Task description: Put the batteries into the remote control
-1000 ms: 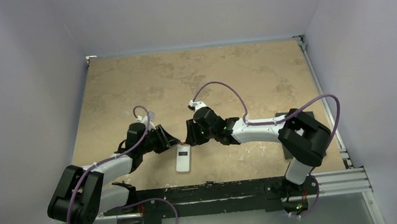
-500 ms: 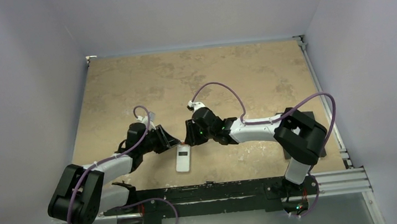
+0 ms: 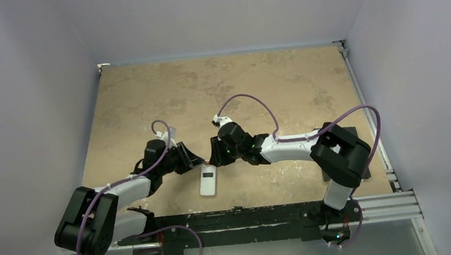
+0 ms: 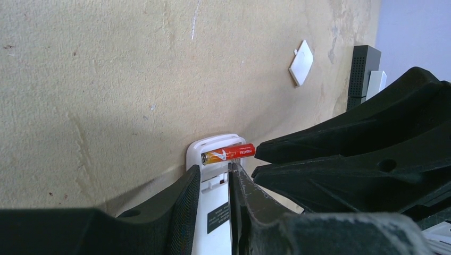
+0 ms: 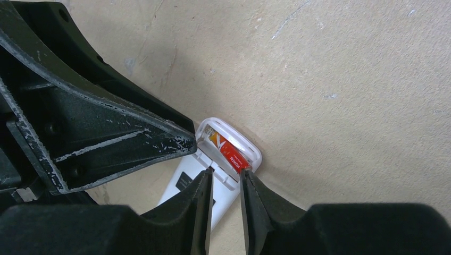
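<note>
battery [image 4: 227,154] crosswise in remote control [image 3: 208,183] far end | left gripper [image 4: 215,172], right gripper [image 5: 226,178]: narrowly parted, empty

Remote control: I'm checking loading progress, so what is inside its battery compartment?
One red battery lies across the open bay at the remote control's far end. The left gripper covers the bay's nearer part.

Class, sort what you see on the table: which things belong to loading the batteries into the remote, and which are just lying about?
Belong to the job: remote control, back compartment open; red battery at that open end; left gripper and right gripper, both close over it.

Lying about: small white square piece, off by itself on the table.
</note>
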`<state>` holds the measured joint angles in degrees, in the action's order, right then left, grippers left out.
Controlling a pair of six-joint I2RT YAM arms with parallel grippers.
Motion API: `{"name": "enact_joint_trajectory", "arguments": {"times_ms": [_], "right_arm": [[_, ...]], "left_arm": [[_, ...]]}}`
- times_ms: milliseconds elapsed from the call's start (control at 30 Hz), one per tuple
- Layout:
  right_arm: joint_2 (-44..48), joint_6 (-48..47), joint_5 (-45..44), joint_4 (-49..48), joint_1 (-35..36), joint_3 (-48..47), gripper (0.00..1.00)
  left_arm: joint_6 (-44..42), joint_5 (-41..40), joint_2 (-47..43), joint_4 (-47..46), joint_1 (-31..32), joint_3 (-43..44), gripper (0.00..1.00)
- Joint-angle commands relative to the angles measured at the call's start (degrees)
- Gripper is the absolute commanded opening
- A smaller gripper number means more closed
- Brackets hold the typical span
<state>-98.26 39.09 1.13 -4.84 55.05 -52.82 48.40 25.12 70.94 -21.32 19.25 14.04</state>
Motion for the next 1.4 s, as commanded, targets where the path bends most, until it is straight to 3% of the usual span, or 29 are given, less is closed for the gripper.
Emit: {"name": "enact_joint_trajectory", "arguments": {"times_ms": [0, 1367], "right_arm": [[-0.26, 0.81, 0.63, -1.95, -0.2, -2.29, 0.32], [-5.77, -1.0, 2.25, 0.48, 0.04, -5.64, 0.26]], "left_arm": [[-1.6, 0.46, 0.6, -2.74, -0.26, 0.99, 0.25], [-1.49, 1.19, 2.37, -4.29, -0.28, 0.97, 0.22]]}}
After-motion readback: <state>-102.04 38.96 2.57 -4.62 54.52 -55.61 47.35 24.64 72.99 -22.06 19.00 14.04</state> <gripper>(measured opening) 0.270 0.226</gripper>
